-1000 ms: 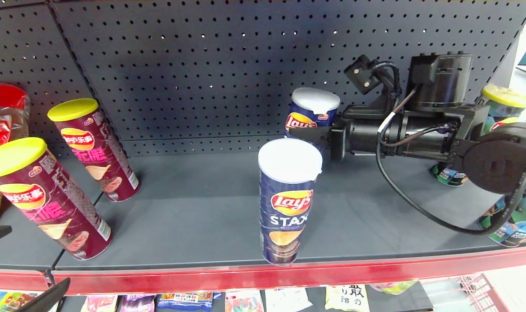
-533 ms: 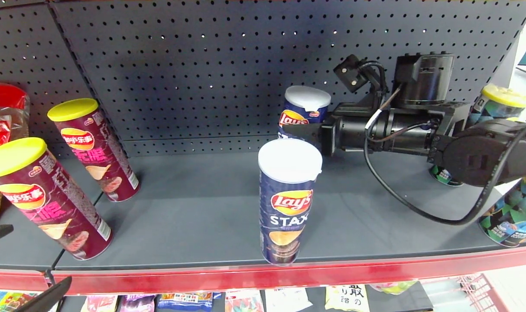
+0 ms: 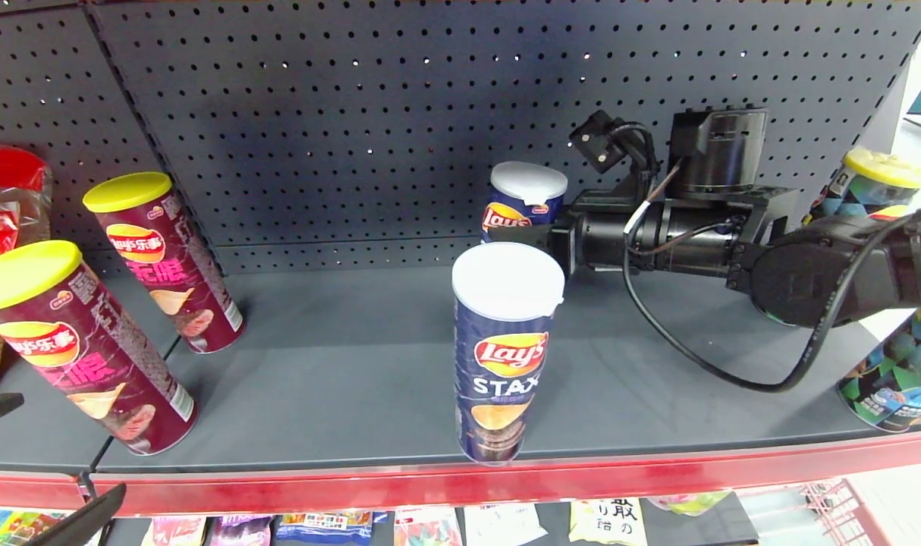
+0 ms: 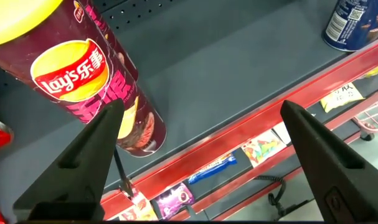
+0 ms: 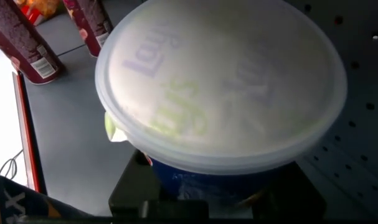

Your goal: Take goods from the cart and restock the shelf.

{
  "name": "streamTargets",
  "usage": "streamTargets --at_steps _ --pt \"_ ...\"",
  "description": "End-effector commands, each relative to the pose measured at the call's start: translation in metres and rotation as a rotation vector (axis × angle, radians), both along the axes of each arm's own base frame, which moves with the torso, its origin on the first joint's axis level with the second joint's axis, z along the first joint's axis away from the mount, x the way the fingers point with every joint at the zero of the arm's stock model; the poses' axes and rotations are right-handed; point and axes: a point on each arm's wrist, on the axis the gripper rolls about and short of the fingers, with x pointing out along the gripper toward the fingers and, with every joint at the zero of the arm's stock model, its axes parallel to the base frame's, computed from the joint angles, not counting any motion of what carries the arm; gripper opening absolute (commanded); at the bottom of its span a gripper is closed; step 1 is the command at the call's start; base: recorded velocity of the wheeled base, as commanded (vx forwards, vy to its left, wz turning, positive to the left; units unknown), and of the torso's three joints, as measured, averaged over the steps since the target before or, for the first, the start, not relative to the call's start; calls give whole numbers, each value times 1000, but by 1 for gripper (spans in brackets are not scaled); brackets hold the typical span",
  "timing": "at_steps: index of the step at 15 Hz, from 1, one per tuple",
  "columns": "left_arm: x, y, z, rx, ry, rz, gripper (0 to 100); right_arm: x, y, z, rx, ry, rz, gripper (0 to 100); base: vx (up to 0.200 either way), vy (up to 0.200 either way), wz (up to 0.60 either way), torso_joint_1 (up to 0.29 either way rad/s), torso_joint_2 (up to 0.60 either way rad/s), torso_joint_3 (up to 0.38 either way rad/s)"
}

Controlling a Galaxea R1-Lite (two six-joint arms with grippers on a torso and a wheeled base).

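We have the held blue can clamped in our right tool, upright near the shelf's back edge, directly behind the front blue can. Its base is hidden, so we cannot tell whether it rests on the shelf. We judge that lowering, if needed, and letting go remain. Our left tool hangs open and empty off the front edge, by a maroon can.

right arm: matte black links, a cylindrical wrist section and a round joint housing. a black cable with a white band loops beneath. a small black camera module sits on a bracket. left gripper: two black, tapered jaws.
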Motion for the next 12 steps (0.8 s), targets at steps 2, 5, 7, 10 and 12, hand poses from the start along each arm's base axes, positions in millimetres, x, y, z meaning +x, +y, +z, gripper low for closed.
streamTargets --at_steps 2,5,7,10,12 --pt "-1 0 0 -1 -2 1 100 -2 -1 -2 -10 1 -4 100 0 0 0 0 0 0" --pt "0 0 -1 1 2 1 100 -11 -6 0 -8 6 -7 100 0 0 0 0 0 0" --pt "0 0 -1 2 5 1 100 -19 -12 -1 -15 17 -16 100 0 0 0 0 0 0" --pt "1 0 -2 5 10 1 100 -46 -31 -2 -33 34 -64 100 0 0 0 0 0 0" --pt "5 -2 -1 11 22 4 100 -66 -43 -8 -49 58 -90 100 0 0 0 0 0 0"
